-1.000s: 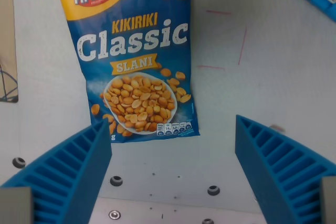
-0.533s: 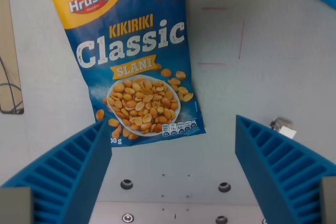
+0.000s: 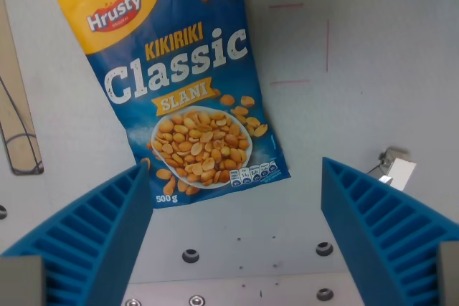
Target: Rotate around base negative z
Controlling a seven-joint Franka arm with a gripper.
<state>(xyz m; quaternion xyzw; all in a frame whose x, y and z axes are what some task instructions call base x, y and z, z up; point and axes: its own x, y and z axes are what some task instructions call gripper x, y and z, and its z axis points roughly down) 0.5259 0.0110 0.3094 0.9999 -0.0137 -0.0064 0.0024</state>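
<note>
I see the peanut bag (image 3: 183, 84) cut off by the top edge at twelve o'clock, its lower left corner hidden behind the left finger (image 3: 86, 245). Both fingers run out of frame at the bottom. A small pale object (image 3: 396, 170) at three o'clock, perhaps a clip, is too small to identify. Fine print is unreadable.

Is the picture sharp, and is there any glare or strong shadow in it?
In the wrist view the peanut bag print reads sharply; its crimped top edge glints. Lighting is even, shadows are faint. The end effector fingers close to the lens look slightly soft.
</note>
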